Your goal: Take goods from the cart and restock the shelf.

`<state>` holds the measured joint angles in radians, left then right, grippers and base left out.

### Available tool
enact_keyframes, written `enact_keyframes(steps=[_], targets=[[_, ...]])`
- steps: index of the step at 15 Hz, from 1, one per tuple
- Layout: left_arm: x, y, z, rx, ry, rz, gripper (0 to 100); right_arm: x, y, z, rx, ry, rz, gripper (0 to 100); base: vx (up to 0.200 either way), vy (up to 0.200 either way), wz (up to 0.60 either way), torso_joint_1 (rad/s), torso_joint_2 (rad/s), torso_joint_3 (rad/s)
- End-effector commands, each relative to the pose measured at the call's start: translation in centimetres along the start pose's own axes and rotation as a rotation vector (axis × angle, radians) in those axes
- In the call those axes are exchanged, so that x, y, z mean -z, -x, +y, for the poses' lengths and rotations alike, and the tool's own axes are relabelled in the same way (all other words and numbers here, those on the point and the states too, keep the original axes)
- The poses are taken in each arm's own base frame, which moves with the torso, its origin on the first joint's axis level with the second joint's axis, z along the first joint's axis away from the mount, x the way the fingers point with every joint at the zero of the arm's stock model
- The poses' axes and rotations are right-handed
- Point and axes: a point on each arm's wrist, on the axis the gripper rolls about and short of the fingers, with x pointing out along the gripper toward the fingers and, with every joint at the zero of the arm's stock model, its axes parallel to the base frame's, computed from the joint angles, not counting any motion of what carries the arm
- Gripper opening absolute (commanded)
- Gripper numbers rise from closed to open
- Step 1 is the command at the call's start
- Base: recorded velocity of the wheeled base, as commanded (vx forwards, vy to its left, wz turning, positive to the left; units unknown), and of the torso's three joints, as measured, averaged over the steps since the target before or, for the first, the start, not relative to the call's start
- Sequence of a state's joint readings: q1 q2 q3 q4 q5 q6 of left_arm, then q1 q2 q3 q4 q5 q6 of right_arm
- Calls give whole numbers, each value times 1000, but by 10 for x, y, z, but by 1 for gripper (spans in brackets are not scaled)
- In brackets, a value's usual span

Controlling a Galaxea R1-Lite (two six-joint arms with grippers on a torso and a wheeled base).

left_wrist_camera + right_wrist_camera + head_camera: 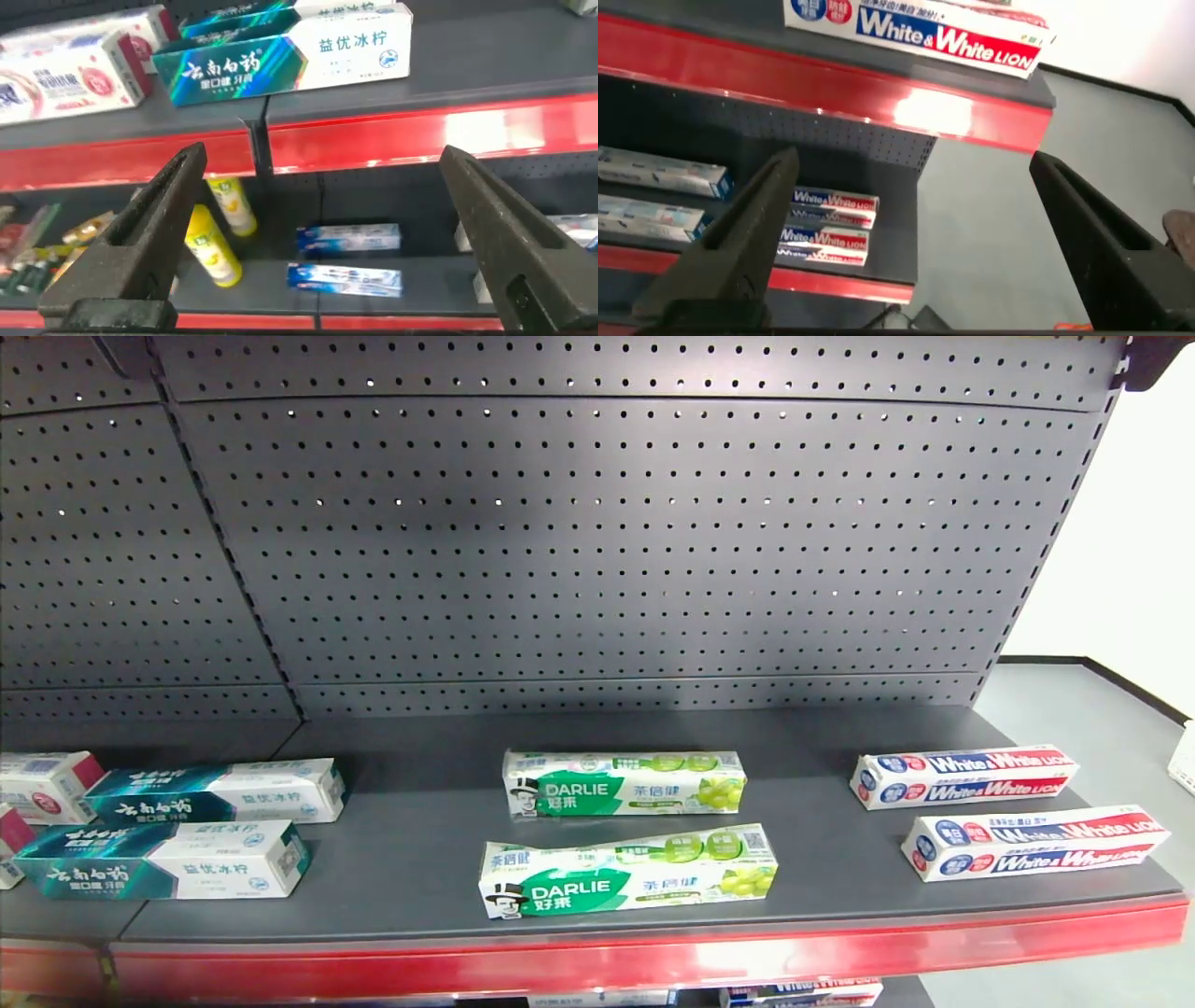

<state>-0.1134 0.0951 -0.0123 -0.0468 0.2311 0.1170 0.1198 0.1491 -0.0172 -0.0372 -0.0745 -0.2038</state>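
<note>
Eight toothpaste boxes lie flat in four pairs on the dark grey shelf point(420, 840): pink and white boxes at the far left, teal boxes beside them, green boxes point(627, 870) in the middle, and red, white and blue boxes point(1034, 841) at the right. Each pair has one box behind the other, with bare shelf on either side of the green pair. The front box of each pair lies near the red front lip point(653, 957).

The left gripper point(322, 154) hangs in front of the shelf below the teal boxes. Its fingers are spread wide and hold nothing. The right gripper point(915, 157), likewise spread and empty, hangs below the red, white and blue boxes, facing the lower shelf point(878, 149).

Both arms sit in front of the lip, so lifting straight up would likely clear it. A wide-spread finger sweeping in could catch a front box and tip it over the edge. A new box pushed in carelessly might skew a pair or land among the wrong brand.
</note>
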Motion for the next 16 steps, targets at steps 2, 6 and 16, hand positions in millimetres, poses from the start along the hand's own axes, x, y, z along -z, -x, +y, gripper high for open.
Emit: enact_keyframes(steps=[2,6,16], targets=[[1,-1,0,3,14,2,100,1,3,2,-75,-1,-50,100,0,0,0,0,0,0],[2,-1,0,6,77,5,100,1,4,2,-74,-20,-66,100,0,0,0,0,0,0],[3,-1,1,-57,98,11,100,1,6,7,20,-62,-47,100,0,0,0,0,0,0]])
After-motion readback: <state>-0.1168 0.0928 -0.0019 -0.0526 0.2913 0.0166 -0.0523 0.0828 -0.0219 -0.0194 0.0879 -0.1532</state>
